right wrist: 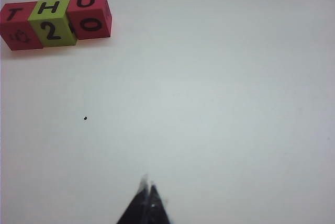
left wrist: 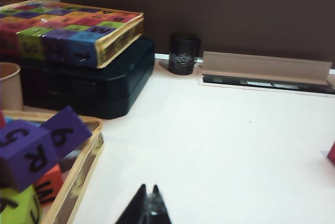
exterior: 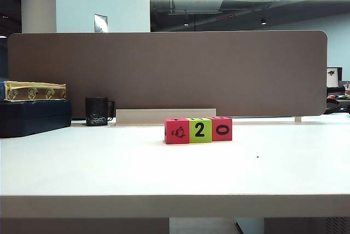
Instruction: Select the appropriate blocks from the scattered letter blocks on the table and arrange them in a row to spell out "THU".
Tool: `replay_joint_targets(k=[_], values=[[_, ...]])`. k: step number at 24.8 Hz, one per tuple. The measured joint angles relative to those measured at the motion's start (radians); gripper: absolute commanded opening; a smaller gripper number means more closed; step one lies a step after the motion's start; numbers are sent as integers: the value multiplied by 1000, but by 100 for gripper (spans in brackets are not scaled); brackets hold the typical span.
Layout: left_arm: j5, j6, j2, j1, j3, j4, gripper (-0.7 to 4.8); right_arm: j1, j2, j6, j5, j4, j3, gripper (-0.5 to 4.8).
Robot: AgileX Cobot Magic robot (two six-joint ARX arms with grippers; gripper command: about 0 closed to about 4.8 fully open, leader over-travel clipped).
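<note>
Three letter blocks stand touching in a row on the white table (exterior: 109, 168): a red block (exterior: 176, 130) with a small picture, a lime green block (exterior: 200, 129) showing 2, and a red block (exterior: 222, 128) showing 0. Seen from the right wrist, their top faces read T (right wrist: 15, 14), H (right wrist: 48, 9) and U (right wrist: 86, 1). My right gripper (right wrist: 148, 186) is shut and empty, well back from the row. The left gripper (left wrist: 148, 188) is shut and empty over bare table; a red block's corner (left wrist: 332, 153) shows at that view's edge. Neither gripper appears in the exterior view.
A black mug (exterior: 97, 111) and a pale cable-tray lid (exterior: 165, 116) sit by the brown partition (exterior: 164, 70). At far left, a packed box of blocks (left wrist: 68, 30) lies on a dark case (left wrist: 94, 88). A wooden tray (left wrist: 78, 174) holds loose blocks, with a paper cup (left wrist: 9, 85) behind.
</note>
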Motion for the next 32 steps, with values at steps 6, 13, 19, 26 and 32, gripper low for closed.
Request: replay_joint_targets(k=[6, 13, 19, 26, 32], values=[[55, -37, -230, 66, -186, -8, -5, 0, 0, 0, 0, 0, 0, -5], [-35, -34, -277, 66, -191, -159, -5, 0, 0, 0, 0, 0, 0, -5], [-42, -24, -277, 66, -190, -220, -5, 0, 0, 0, 0, -1, 0, -5], [-37, 68, -277, 66, -189, -228, -5, 0, 0, 0, 0, -1, 0, -5], [32, 53, -277, 66, -189, -227, -5, 0, 0, 0, 0, -1, 0, -5]])
